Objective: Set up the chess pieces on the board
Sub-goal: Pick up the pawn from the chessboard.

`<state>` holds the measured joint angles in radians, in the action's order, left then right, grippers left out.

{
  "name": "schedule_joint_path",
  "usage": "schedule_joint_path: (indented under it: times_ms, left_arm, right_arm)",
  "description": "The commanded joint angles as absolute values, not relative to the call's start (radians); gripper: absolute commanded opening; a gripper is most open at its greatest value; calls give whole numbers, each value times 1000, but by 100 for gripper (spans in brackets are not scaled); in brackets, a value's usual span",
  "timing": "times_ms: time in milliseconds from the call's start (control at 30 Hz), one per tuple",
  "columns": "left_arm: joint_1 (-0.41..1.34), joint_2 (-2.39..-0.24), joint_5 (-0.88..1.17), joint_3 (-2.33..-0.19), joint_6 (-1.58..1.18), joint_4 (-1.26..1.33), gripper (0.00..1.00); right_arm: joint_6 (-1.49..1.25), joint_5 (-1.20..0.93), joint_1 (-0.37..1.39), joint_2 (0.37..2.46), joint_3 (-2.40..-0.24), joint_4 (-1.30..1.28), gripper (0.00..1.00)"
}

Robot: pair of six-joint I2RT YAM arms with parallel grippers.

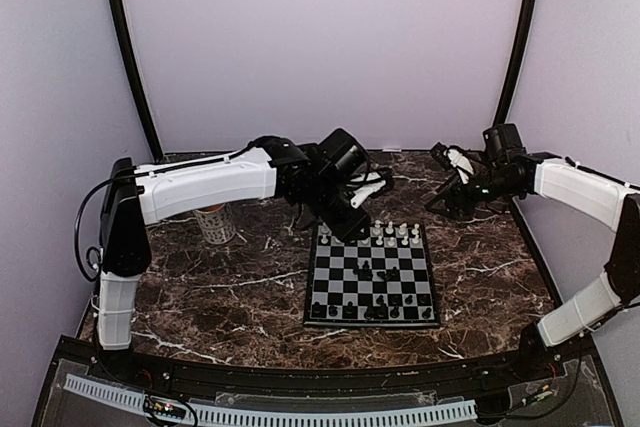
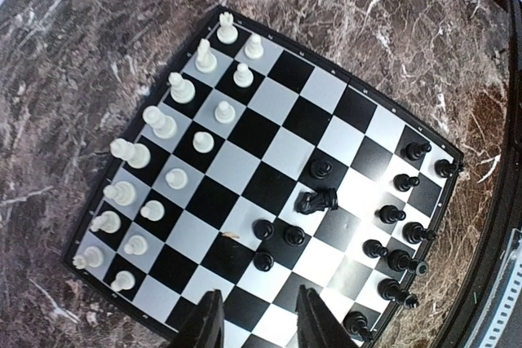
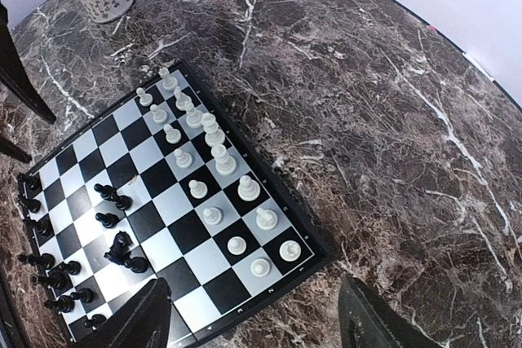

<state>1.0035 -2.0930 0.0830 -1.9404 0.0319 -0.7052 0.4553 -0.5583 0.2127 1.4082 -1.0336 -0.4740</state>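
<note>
Marbled tabletop (image 1: 220,297); checkered board (image 2: 287,152), tiny plastic chess pieces (image 2: 181,87); left end effector (image 2: 259,295) spread, right end effector (image 3: 253,287) too.

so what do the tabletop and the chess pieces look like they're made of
Tabletop: likely polished marble or marble-look laminate, dark brown with white veins and soft sheen. Chess pieces: probably moulded plastic, smooth, uniform black or white, slightly glossy.

board (image 2: 245,132) sits flat on the marbled tabletop (image 2: 98,55), black and silver-grey squares, thin black rim. white pieces (image 2: 159,122) all upright in two neat rows along one edge. black pieces (image 2: 391,214) mostly along the opposite edge, a few strays mid-board, and a black knight (image 2: 316,200) tipped on its side
</note>
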Motion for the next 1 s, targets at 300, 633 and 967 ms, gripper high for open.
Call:
schedule_joint_path:
  times_ms: [300,633,967]
  left_arm:
    - [1022,-2224,94,-2023,-29,-799,32]
    - [1023,-2302,67,-2079,-26,-852,28]
    - [1025,-2328,64,-2080,-18,-864,24]
  right_arm:
    - [484,-543,224,1444,-1020,-455,70]
    - [493,-555,225,1437,-1012,-452,68]
    - [494,-560,227,1446,-1015,-457,67]
